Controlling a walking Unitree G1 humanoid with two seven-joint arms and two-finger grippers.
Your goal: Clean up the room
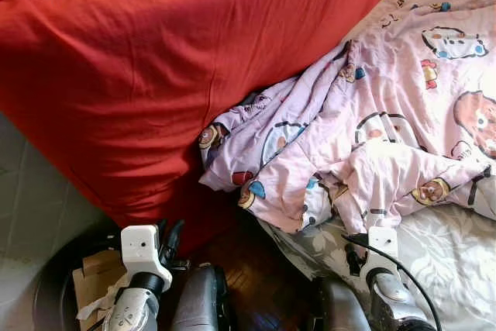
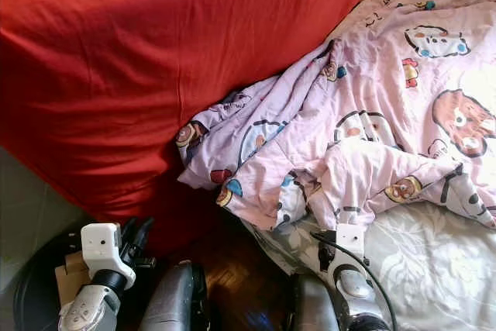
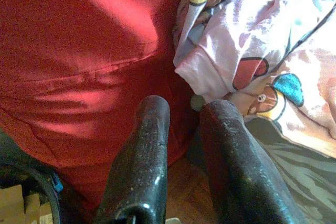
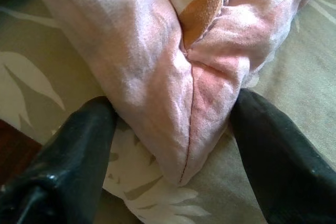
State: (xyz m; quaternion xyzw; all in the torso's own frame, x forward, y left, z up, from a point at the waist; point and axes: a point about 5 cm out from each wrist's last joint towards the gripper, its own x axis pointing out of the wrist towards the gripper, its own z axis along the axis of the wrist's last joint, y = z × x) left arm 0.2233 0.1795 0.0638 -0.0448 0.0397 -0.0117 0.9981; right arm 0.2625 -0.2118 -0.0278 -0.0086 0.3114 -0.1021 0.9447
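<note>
With the right gripper (image 4: 173, 124) spread astride the quilt (image 1: 372, 137) corner, the fold should be pinched deep before lifting; the left gripper (image 3: 184, 129) is nearly closed, empty.

My head cameras look forward and steeply down from above both wrists, onto the red cover (image 1: 155, 60) and pink quilt (image 1: 387, 114). They share nearly the same scene, slightly offset. My left wrist camera faces close along its fingers (image 3: 142, 166) at cover and quilt edge. My right wrist camera sits closer, at a quilt fold over the sheet (image 4: 294, 51).
</note>
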